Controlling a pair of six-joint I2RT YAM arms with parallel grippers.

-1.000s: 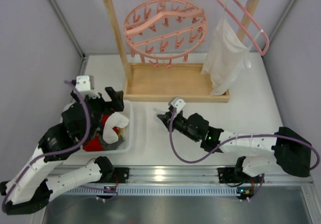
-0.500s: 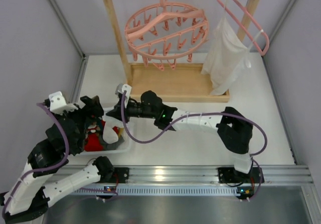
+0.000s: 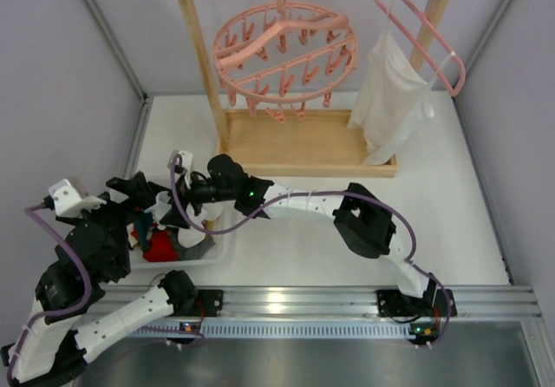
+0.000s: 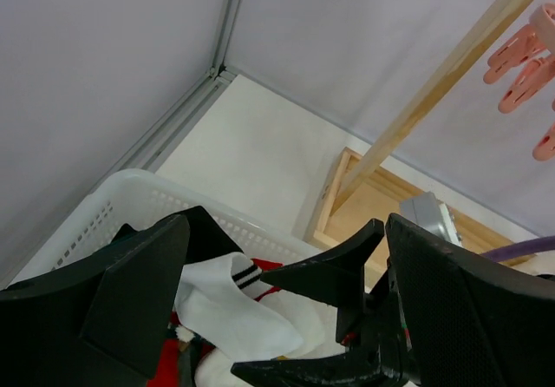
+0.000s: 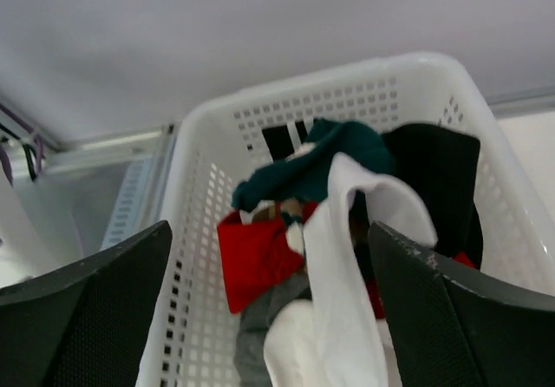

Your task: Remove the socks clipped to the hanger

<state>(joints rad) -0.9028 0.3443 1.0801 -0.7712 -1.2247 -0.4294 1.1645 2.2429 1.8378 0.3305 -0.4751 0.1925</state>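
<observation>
The round pink hanger [image 3: 284, 50] hangs on the wooden rack with its clips bare. The socks [image 3: 160, 246] lie piled in the white basket [image 3: 227, 231]: red, teal, black, grey and white ones [image 5: 347, 257]. My right gripper [image 3: 178, 216] reaches left over the basket and stands open [image 5: 267, 231]; a white sock lies loose between its fingers. My left gripper [image 3: 143, 198] hovers at the basket's far left corner, open [image 4: 286, 231] and empty. In its view a white sock with black stripes [image 4: 230, 296] lies below it, and the right gripper's black fingers [image 4: 338, 270] show just in front.
The wooden rack's base [image 3: 303, 144] stands behind the basket. A large white garment [image 3: 390, 101] hangs from a plain pink triangular hanger [image 3: 434, 49] at the rack's right end. Grey walls close in both sides. A metal rail [image 3: 286, 300] runs along the near edge.
My right arm has swung left from the table's middle to above the basket, and its jaws have opened. My left arm has drawn back to the left. The round hanger has swayed slightly.
</observation>
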